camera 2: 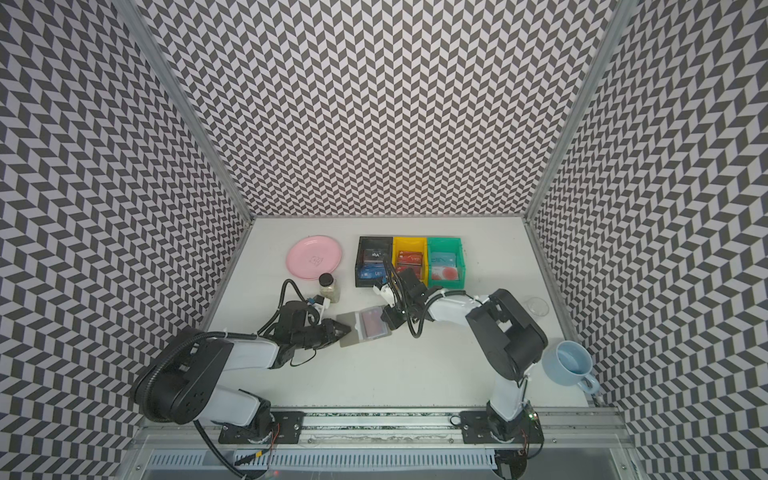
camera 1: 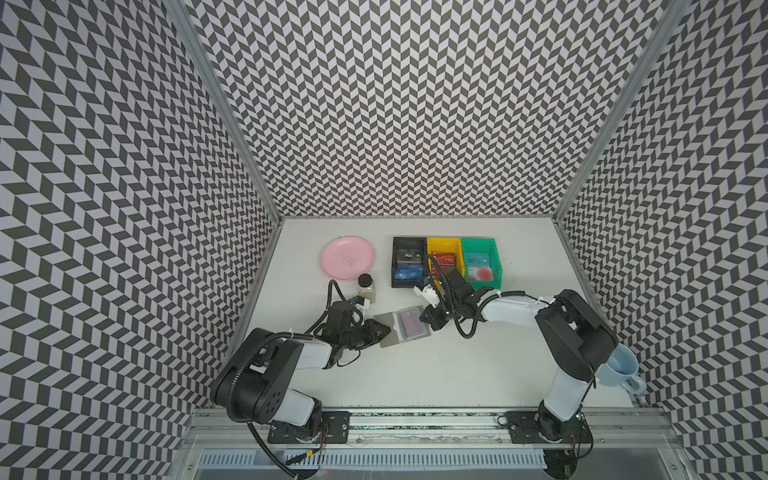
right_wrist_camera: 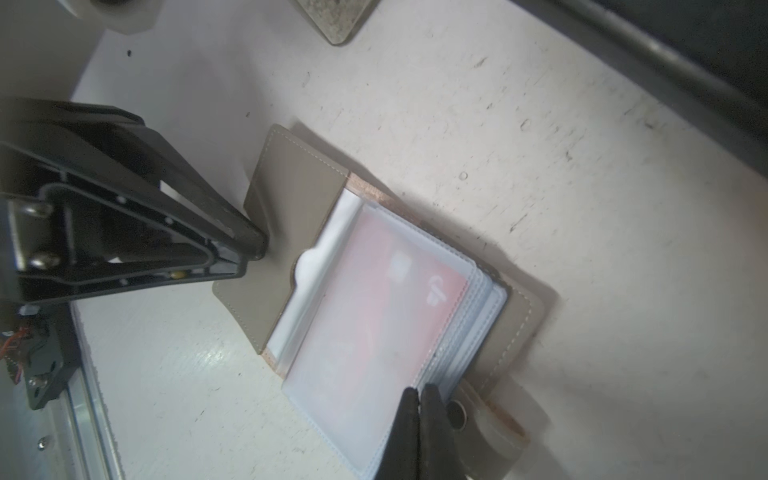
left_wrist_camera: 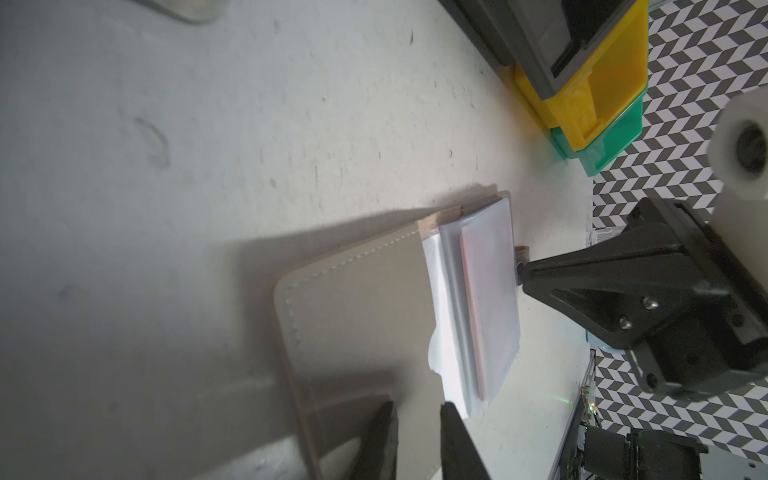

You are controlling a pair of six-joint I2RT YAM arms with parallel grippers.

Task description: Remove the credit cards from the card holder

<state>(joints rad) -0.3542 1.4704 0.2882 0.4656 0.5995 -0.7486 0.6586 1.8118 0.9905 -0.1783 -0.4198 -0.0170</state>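
The grey card holder lies open in the middle of the table. A red credit card shows through its top clear sleeve. My left gripper is slightly open over the holder's left cover, which bends up a little. My right gripper is shut, its tips resting on the sleeve's edge beside the tab clasp. Whether the tips pinch the sleeve or card does not show.
At the back stand a black bin, a yellow bin and a green bin, each with cards inside. A pink plate and a small jar are at the back left. A blue mug sits at the front right.
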